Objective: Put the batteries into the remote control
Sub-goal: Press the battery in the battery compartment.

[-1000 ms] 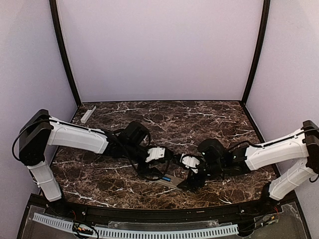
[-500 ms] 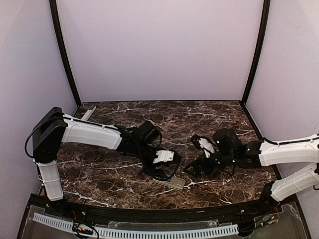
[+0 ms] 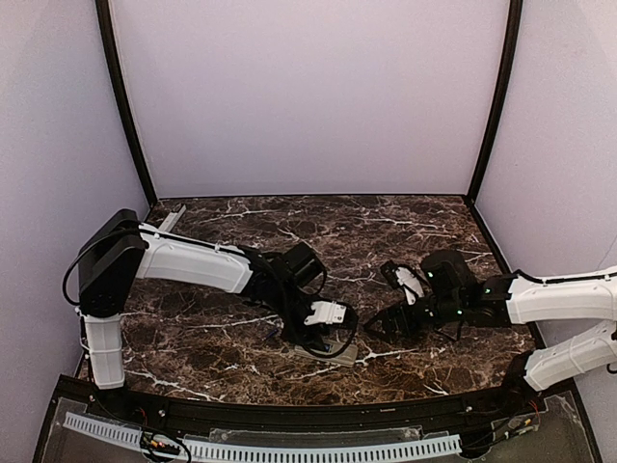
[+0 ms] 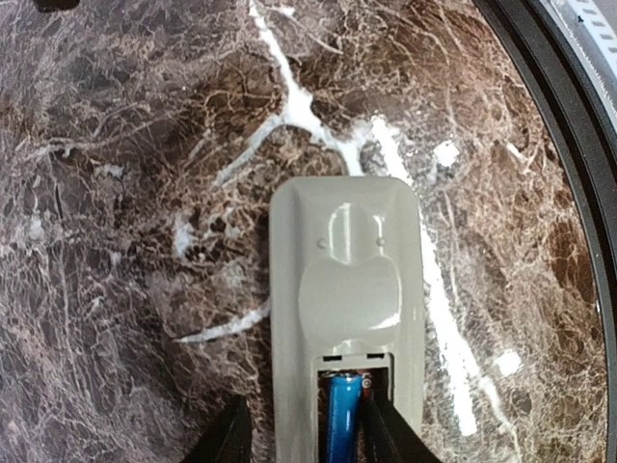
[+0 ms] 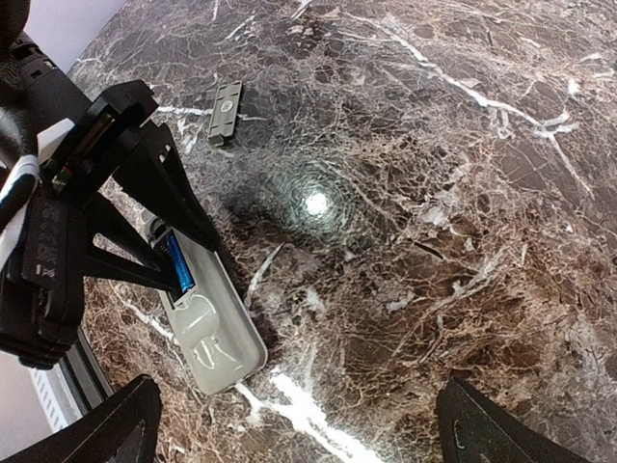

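The remote control (image 4: 342,289) lies back up near the table's front edge, pale grey, its battery bay uncovered; it also shows as remote control (image 5: 207,333) and remote control (image 3: 343,356). One blue battery (image 4: 340,420) lies in the bay, also seen as battery (image 5: 176,260). My left gripper (image 4: 307,429) hangs over the bay end. One of its fingers (image 4: 229,436) stands off the remote's left side and the other is just right of the battery, jaws partly apart. My right gripper (image 5: 304,434) stands wide open to the right of the remote, holding nothing.
A small flat grey piece (image 5: 225,112) lies on the marble beyond the left gripper. A pale grey bar (image 3: 171,220) rests at the far left corner. The black table rim (image 4: 569,145) runs close by the remote.
The right gripper has drawn back to the right, away from the remote. The left gripper has shifted right and settled over the remote's bay end, its jaws narrowing.
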`<state>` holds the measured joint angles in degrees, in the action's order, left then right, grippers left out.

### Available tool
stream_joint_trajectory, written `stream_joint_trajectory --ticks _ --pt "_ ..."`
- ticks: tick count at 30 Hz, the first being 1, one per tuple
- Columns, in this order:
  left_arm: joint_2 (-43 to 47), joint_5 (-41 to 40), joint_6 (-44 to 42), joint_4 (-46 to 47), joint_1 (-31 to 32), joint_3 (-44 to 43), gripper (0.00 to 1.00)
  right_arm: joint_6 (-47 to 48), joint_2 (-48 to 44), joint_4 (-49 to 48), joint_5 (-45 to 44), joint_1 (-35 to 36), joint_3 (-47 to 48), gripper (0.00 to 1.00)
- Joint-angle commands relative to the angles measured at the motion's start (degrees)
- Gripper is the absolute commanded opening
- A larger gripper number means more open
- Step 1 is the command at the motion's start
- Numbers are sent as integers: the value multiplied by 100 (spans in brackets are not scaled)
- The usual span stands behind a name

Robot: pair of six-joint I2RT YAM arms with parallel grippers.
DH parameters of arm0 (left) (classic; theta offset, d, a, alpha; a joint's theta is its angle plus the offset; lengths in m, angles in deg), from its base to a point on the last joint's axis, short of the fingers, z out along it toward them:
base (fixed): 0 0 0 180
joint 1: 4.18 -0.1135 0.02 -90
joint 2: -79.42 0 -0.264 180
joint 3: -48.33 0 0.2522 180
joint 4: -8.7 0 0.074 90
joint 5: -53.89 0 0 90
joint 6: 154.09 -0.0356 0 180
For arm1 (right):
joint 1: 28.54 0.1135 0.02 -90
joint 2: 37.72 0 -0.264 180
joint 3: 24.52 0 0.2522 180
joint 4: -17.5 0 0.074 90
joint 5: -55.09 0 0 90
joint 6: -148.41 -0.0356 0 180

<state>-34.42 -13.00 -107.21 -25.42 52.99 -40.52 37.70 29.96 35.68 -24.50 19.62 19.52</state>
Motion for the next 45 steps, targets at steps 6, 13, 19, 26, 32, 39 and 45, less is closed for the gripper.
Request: stream_joint_trajectory --ticks 6,13,19,26,32,39,45 --pt "-176 -300 -89 -579 15 -199 34 64 -103 55 68 -92 -45 99" --pt "-281 -467 75 -607 15 -277 21 119 -85 63 92 -96 -34 99" --pt "-317 -539 236 -606 14 -278 23 146 -90 63 89 -96 -43 99" --pt "-307 -621 295 -588 14 -320 50 188 -62 67 87 -96 -41 99" --pt "-196 -524 444 -569 19 -504 61 214 -62 67 92 -96 -3 99" --pt "-53 -422 704 -475 15 -626 60 258 -58 65 80 -96 12 99" --pt "45 -416 990 -410 -65 -675 57 276 -70 69 69 -97 40 98"
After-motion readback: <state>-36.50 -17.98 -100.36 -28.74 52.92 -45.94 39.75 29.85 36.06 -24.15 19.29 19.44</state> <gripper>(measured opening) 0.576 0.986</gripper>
